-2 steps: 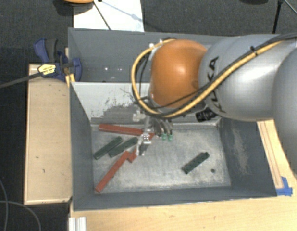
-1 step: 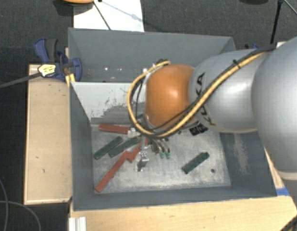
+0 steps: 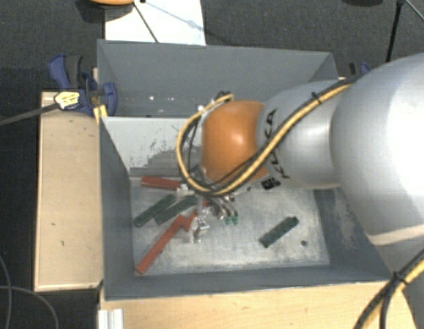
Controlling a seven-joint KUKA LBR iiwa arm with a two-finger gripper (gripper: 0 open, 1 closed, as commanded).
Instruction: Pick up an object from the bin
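Lying beneath the gripper (image 3: 200, 228) (open or closed, I cannot tell), a long red stick (image 3: 162, 244) slants off view-left among dark green sticks (image 3: 154, 212) near the left wall of the bin (image 3: 116, 197), with open floor and a lone green stick (image 3: 278, 232) view-right.

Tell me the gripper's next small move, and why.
Probably ease straight down a little. The gripper sits right at the upper end of the long red stick, next to the side-by-side green sticks, so that end looks like the nearest thing to take.
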